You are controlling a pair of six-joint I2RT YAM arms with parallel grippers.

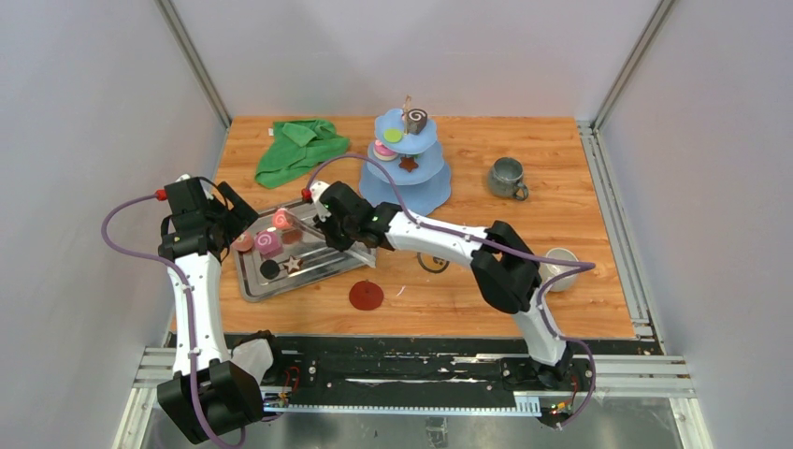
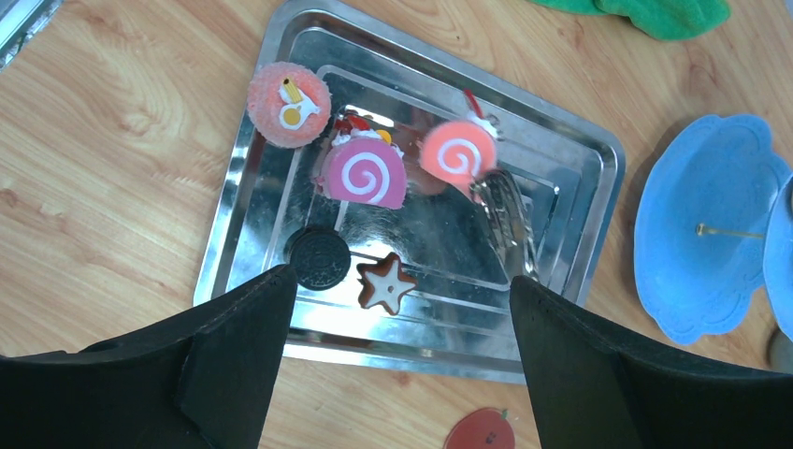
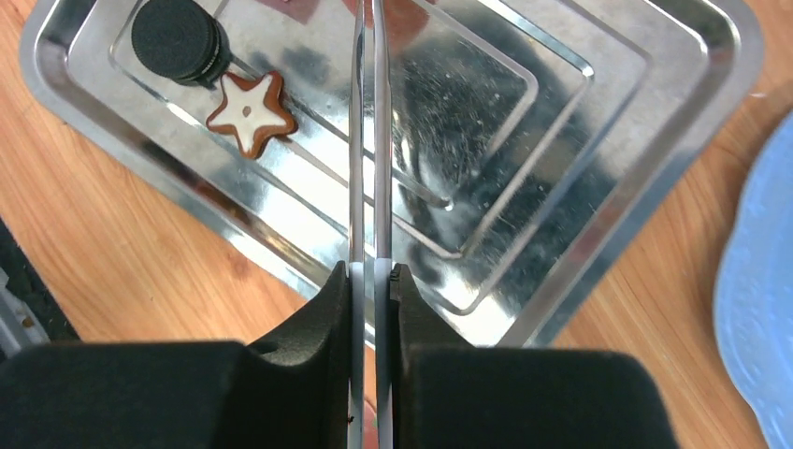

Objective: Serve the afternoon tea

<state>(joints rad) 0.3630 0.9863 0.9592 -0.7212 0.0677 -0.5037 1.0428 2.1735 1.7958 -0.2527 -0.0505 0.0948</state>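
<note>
A: Could you see where the tongs (image 3: 367, 140) ended?

B: Yes, in the left wrist view. In the right wrist view their tips ran off the edge at twelve o'clock, and a reddish patch (image 3: 404, 14) beside them was too cropped to name.

A: And the white mug (image 1: 569, 277)?

B: From above, the right arm (image 1: 505, 271) covered its nine o'clock side. A dark ring (image 1: 435, 265) sat half behind the forearm; I couldn't tell what it was.

A: The left wrist view?

B: The green cloth (image 2: 655, 11) was clipped at one o'clock, the blue stand (image 2: 701, 224) at three, the red disc (image 2: 482, 432) at six.
</note>
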